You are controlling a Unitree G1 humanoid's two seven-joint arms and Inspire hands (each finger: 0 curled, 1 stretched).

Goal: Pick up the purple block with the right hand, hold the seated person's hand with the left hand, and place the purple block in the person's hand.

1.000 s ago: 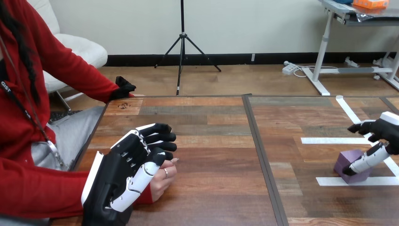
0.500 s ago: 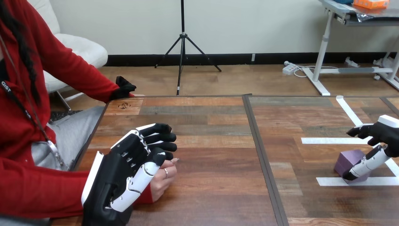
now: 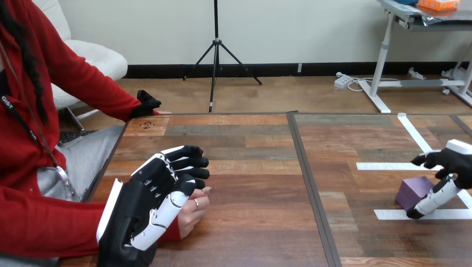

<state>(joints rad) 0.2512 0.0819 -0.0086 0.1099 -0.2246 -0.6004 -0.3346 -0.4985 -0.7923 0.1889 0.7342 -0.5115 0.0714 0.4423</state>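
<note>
Nearest, at the left of the tabletop, the left robot hand hovers half open above the person's near hand. Its thumb and fingers are in the air, apart from that hand, and hide part of it from view. The person's near hand is loosely fisted and rests on the wood, and its knuckles show just right of the thumb.

Farther right, near the view's edge, the purple block sits on the tabletop between two strips of white tape. It touches the nearer strip and lies short of the farther strip. The right robot hand is spread about the block without gripping it. Its thumb reaches down along the block's right side, with the tip on the tape just beside the block's near corner. Its dark fingers point left above and beyond the block, apart from it.

A dark seam runs from front to back down the middle of the tabletop. At the far left corner the person's far hand rests at the table's edge.

No legible writing appears on the block, the tape or the tabletop.
</note>
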